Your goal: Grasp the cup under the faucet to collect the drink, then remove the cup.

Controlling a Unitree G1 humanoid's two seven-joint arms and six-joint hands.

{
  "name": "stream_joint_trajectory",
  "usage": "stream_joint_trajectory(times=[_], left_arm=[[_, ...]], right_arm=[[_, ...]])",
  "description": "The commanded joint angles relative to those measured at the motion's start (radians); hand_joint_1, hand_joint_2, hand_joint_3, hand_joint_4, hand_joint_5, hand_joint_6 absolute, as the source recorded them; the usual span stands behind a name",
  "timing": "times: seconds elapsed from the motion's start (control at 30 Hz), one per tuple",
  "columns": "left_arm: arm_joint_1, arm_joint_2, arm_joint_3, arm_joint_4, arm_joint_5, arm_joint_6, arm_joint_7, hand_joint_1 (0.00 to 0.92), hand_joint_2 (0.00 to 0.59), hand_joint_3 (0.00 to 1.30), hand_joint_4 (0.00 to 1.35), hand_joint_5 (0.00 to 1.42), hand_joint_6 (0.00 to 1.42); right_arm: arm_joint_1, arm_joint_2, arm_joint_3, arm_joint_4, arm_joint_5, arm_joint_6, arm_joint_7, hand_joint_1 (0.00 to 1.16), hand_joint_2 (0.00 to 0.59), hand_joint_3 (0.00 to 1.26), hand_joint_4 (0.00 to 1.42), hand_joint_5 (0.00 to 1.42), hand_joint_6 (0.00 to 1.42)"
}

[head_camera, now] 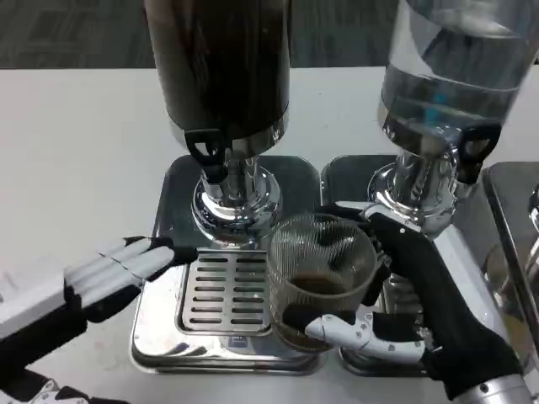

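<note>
A ribbed clear glass cup (320, 273) with a little dark drink in its bottom is gripped by my right hand (404, 295), fingers wrapped behind it and thumb across its front. It is over the right edge of the drip grille (221, 290), off to the right of the black faucet (208, 156) of the dark drink dispenser (221, 63). My left hand (118, 269) hovers with fingers stretched out flat, fingertips over the left edge of the steel base (160, 324), holding nothing.
A second dispenser (450, 71) with clear liquid stands at the right on its own steel base, with a black faucet (472, 151). Another steel tray edge (514, 227) shows at the far right. White table surface (76, 160) spreads to the left.
</note>
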Motion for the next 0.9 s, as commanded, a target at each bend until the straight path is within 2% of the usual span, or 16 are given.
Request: stream_joint_trajectory(times=[0.03,0.37,0.9], left_arm=[[0.013,0.038,0.005,-0.009,0.051,-0.039,0.032,0.0,0.115,0.0,0.0,0.0,0.0],[-0.009,0.087,-0.026,-0.004,0.105,-0.097,0.071,0.0,0.107,0.0,0.0,0.0,0.0],[-0.015,0.105,-0.039,-0.003,0.15,-0.103,0.142,0.0,0.106,0.0,0.0,0.0,0.0]], right_arm=[[0.009,-0.002,-0.007,-0.059,0.018,-0.007,0.005,0.71,0.291,0.46,0.5,0.7,0.97],[0.015,-0.007,-0.02,-0.086,0.019,-0.002,0.022,0.7,0.293,0.47,0.5,0.71,0.98],[0.015,-0.006,-0.027,-0.091,0.026,0.002,0.022,0.69,0.303,0.47,0.51,0.72,0.98]])
